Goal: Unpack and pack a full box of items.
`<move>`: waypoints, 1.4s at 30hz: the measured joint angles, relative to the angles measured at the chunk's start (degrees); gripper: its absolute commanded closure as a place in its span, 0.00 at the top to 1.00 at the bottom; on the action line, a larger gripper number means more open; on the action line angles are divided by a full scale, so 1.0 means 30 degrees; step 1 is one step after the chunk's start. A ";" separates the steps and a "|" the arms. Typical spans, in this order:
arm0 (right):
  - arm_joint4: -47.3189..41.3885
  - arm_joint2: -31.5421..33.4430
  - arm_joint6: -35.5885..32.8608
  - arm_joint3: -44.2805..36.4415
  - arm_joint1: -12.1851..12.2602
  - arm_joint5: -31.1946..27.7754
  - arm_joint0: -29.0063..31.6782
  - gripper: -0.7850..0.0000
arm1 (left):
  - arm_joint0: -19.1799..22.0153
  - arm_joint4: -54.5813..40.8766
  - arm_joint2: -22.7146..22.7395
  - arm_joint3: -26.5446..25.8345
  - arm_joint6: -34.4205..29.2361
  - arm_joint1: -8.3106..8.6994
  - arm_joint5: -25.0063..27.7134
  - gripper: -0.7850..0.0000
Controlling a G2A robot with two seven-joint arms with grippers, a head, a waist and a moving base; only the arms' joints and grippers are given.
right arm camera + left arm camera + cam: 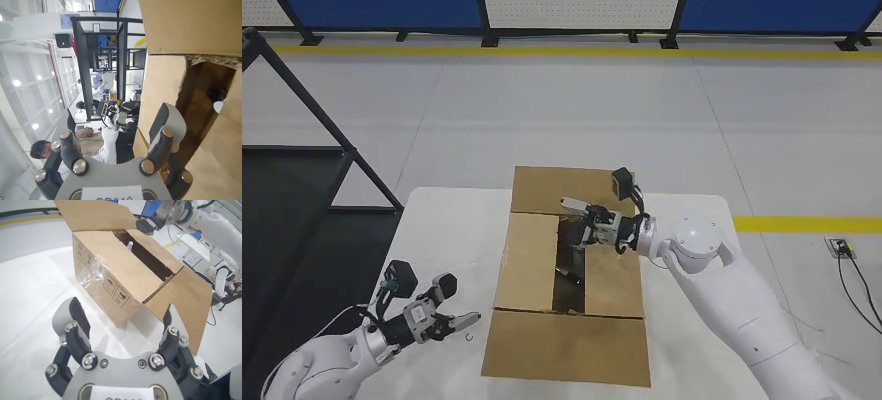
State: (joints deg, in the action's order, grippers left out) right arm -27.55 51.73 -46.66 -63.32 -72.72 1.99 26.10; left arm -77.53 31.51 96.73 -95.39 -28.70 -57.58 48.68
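Note:
A brown cardboard box (542,265) stands in the middle of the white table with its end flaps folded out and a narrow gap between its two long flaps. Through the gap a white bottle cap (130,245) and a dark item (213,92) show inside. My right gripper (582,220) hovers open over the far end of the gap, one finger (164,121) above the other. My left gripper (122,313) is open and holds nothing, low over the table beside the box's near left corner (130,313).
Loose clear tape (90,273) hangs on the box's side. The near flap (567,350) reaches almost to the table's front edge. Bare table (442,230) lies left of the box. A black metal frame (312,150) stands off the table's left side.

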 measured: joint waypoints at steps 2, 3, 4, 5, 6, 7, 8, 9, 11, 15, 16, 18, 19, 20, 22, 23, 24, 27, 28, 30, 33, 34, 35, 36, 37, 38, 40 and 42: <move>-0.0013 -0.0031 -0.0047 0.0071 -0.0009 -0.0128 -0.0025 1.00 | -0.0244 -0.0886 0.0655 0.0111 0.0411 0.0076 0.0134 1.00; -0.0015 -0.0035 -0.0065 0.0079 -0.0010 -0.0142 -0.0029 1.00 | -0.0323 -0.1346 0.0928 0.0224 0.0494 0.0116 0.0213 1.00; -0.0016 -0.0037 -0.0072 0.0079 -0.0012 -0.0145 -0.0029 1.00 | -0.0381 -0.1843 0.1177 0.0375 0.0515 0.0157 0.0287 1.00; -0.0007 -0.0045 -0.0046 0.0055 -0.0013 -0.0133 0.0002 1.00 | -0.0423 -0.2539 0.1456 0.0619 0.0441 0.0217 0.0371 1.00; 0.0048 -0.0088 0.0010 -0.0026 -0.0019 -0.0065 0.0106 1.00 | -0.0421 -0.3038 0.1639 0.0818 0.0327 0.0262 0.0386 1.00; 0.0183 -0.0174 0.0013 -0.0119 -0.0030 0.0074 0.0211 1.00 | -0.0391 -0.3464 0.1821 0.1014 0.0217 0.0308 0.0342 1.00; 0.0458 -0.0311 0.0009 -0.0184 -0.0056 0.0304 0.0254 1.00 | -0.0345 -0.3887 0.2033 0.1237 0.0103 0.0363 0.0246 1.00; 0.0651 -0.0425 0.0008 -0.0182 -0.0084 0.0484 0.0245 1.00 | -0.0321 -0.4141 0.2160 0.1384 0.0046 0.0398 0.0201 1.00; 0.1119 -0.0779 -0.0205 -0.0035 -0.0174 0.0928 0.0105 1.00 | -0.0295 -0.4672 0.2357 0.1672 -0.0028 0.0464 0.0176 1.00; 0.2164 -0.1752 -0.0829 0.0493 -0.0456 0.1701 -0.0442 1.00 | -0.0228 -0.5442 0.2435 0.1995 -0.0362 0.0574 0.0239 1.00; 0.2297 -0.1955 -0.0847 0.0645 -0.0542 0.1791 -0.0563 1.00 | -0.0190 -0.5524 0.2423 0.2035 -0.0463 0.0599 0.0248 1.00; 0.2319 -0.2324 -0.0853 0.1060 -0.0767 0.1924 -0.0865 1.00 | -0.0088 -0.5657 0.2346 0.2109 -0.0609 0.0645 0.0232 1.00; 0.2283 -0.2474 -0.0854 0.1264 -0.0872 0.1956 -0.0995 1.00 | -0.0042 -0.5681 0.2301 0.2125 -0.0649 0.0661 0.0216 1.00; 0.2251 -0.2688 -0.0825 0.1543 -0.1024 0.1976 -0.1168 1.00 | 0.0012 -0.5702 0.2243 0.2140 -0.0674 0.0681 0.0208 1.00; 0.2009 -0.2988 -0.0947 0.1997 -0.1264 0.1896 -0.1384 1.00 | 0.0068 -0.5722 0.2178 0.2170 -0.0696 0.0709 0.0221 1.00; 0.1845 -0.3175 -0.1033 0.2358 -0.1428 0.1768 -0.1523 1.00 | 0.0097 -0.5743 0.2148 0.2193 -0.0713 0.0730 0.0227 1.00; 0.1717 -0.3306 -0.1089 0.2634 -0.1553 0.1651 -0.1624 1.00 | 0.0120 -0.5770 0.2131 0.2212 -0.0719 0.0746 0.0236 1.00; 0.1118 -0.3598 -0.1253 0.3556 -0.1961 0.1097 -0.1910 1.00 | 0.0171 -0.5848 0.2083 0.2319 -0.0713 0.0793 0.0229 1.00; 0.0857 -0.3612 -0.1328 0.3811 -0.2070 0.0840 -0.1974 1.00 | 0.0179 -0.5859 0.2065 0.2348 -0.0711 0.0807 0.0222 1.00; 0.0182 -0.3503 -0.1623 0.4372 -0.2271 0.0130 -0.2116 1.00 | 0.0188 -0.5865 0.2032 0.2428 -0.0698 0.0839 0.0215 1.00; -0.0785 -0.3171 -0.2358 0.4907 -0.2434 -0.0830 -0.2236 1.00 | 0.0204 -0.5950 0.1965 0.2514 -0.0637 0.0876 0.0207 1.00; -0.1050 -0.3059 -0.2552 0.4993 -0.2467 -0.1080 -0.2246 1.00 | 0.0209 -0.5994 0.1935 0.2531 -0.0611 0.0885 0.0208 1.00; -0.1367 -0.2918 -0.2719 0.5052 -0.2514 -0.1384 -0.2249 1.00 | 0.0215 -0.6036 0.1897 0.2546 -0.0574 0.0897 0.0207 1.00; -0.1561 -0.2835 -0.2761 0.5050 -0.2553 -0.1560 -0.2248 1.00 | 0.0220 -0.6050 0.1871 0.2550 -0.0538 0.0905 0.0194 1.00; -0.1760 -0.2764 -0.2768 0.4989 -0.2601 -0.1707 -0.2238 1.00 | 0.0224 -0.6043 0.1851 0.2549 -0.0484 0.0912 0.0167 1.00; -0.2086 -0.2669 -0.2761 0.4838 -0.2677 -0.1912 -0.2199 1.00 | 0.0218 -0.5990 0.1825 0.2532 -0.0394 0.0919 0.0131 1.00; -0.2623 -0.2534 -0.2613 0.4552 -0.2804 -0.2239 -0.2121 1.00 | 0.0174 -0.5866 0.1813 0.2497 -0.0252 0.0930 0.0098 1.00; -0.3291 -0.2454 -0.2163 0.4134 -0.3006 -0.2610 -0.2002 1.00 | 0.0096 -0.5721 0.1900 0.2469 -0.0075 0.0951 0.0014 1.00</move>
State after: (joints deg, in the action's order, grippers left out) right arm -37.42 44.37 -53.15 -50.92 -81.74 -5.84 20.09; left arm -77.24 14.34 102.43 -87.98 -28.93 -54.72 48.73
